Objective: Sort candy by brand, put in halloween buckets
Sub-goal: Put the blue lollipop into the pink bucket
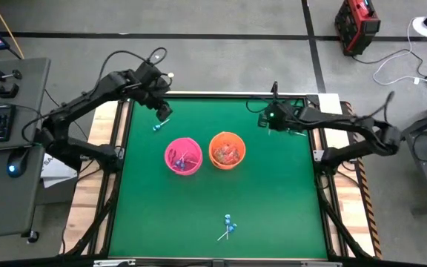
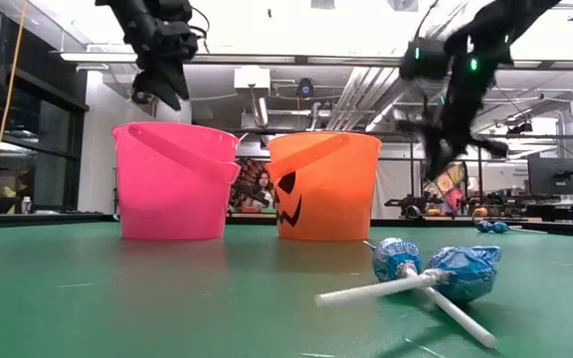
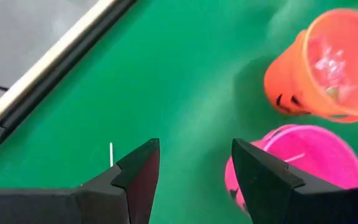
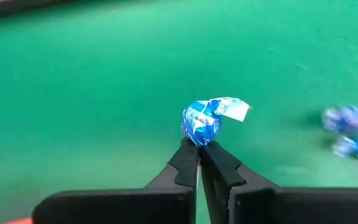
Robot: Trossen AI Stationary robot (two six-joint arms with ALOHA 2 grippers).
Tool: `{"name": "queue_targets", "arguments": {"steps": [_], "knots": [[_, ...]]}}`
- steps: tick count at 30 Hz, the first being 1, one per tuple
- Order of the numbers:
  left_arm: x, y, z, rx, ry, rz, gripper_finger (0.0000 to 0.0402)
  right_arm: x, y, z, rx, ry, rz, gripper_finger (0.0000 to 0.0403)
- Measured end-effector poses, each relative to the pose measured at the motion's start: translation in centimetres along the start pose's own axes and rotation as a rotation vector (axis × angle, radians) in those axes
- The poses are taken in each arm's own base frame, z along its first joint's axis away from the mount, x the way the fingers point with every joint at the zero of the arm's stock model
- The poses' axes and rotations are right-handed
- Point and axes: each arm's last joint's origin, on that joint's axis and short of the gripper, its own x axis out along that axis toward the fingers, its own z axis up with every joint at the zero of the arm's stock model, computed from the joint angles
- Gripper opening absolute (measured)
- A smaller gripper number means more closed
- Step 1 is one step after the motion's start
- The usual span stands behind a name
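Near edge of the green felt tabletop (image 1: 273, 193), about 6 o'clock: two blue-wrapped lollipops on white sticks (image 1: 228, 226) lying crossed and touching, heads up close in the low view (image 2: 436, 268).

Centre: bright pink round plastic bucket (image 1: 182, 156) at 9 o'clock of the orange round plastic bucket (image 1: 227, 150), standing just beside each other, both upright. Pink one holds a few blue-headed lollipops; orange one holds clear-and-red wrapped pieces. Orange bucket shows a dark jack-o'-lantern face in the low view (image 2: 288, 199).

Far left, around 10 o'clock of the pink bucket: single blue lollipop (image 1: 156, 127) flat on the felt. Left gripper (image 1: 161, 111) is just beyond it, jaws spread, nothing between them; the left wrist view shows bare green felt and a thin white stick (image 3: 110, 154) past the tips, both buckets off to one side.

Far right, about 1 o'clock of the orange bucket: right gripper (image 1: 267, 119) raised off the tabletop, jaws pressed together, pinching a blue-wrapped lollipop (image 4: 202, 121) just below its head, which stands out past the tips. Two more blue wrapped sweets (image 4: 352, 137) lie blurred on the felt beyond it in the right wrist view.
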Motion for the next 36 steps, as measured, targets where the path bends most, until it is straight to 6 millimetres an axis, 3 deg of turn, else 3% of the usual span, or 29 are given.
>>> {"name": "queue_targets", "arguments": {"steps": [6,11,16,22,29,33,36], "knots": [[-3.3,-0.9,-0.6,0.028,-0.159,-0.018,0.019,-5.6,5.4,0.5,-0.181,-0.15,0.436,0.0001],[-6.3,-2.4,-0.8,0.127,-0.364,-0.11,0.019,-8.1,10.4,-1.5,-0.338,-0.206,0.745,0.0],[-8.5,-3.7,-1.1,0.091,-0.498,-0.172,0.019,-7.2,15.6,-5.8,-0.533,-0.183,0.835,0.0],[-9.8,-4.8,-2.0,0.004,-0.525,-0.246,0.019,-5.3,21.6,-10.8,-0.712,-0.126,0.95,0.0],[-9.6,-5.7,-2.1,-0.016,-0.516,-0.235,0.019,-2.3,26.7,-12.9,-0.7,-0.116,0.905,0.0],[-9.4,-6.2,-2.1,0.0,-0.503,-0.248,0.019,-1.4,27.8,-13.5,-0.753,-0.056,0.781,0.0008],[-9.4,-6.4,-2.2,0.03,-0.501,-0.25,0.019,-1.0,28.2,-13.7,-0.787,-0.036,0.7,0.0045]]}}
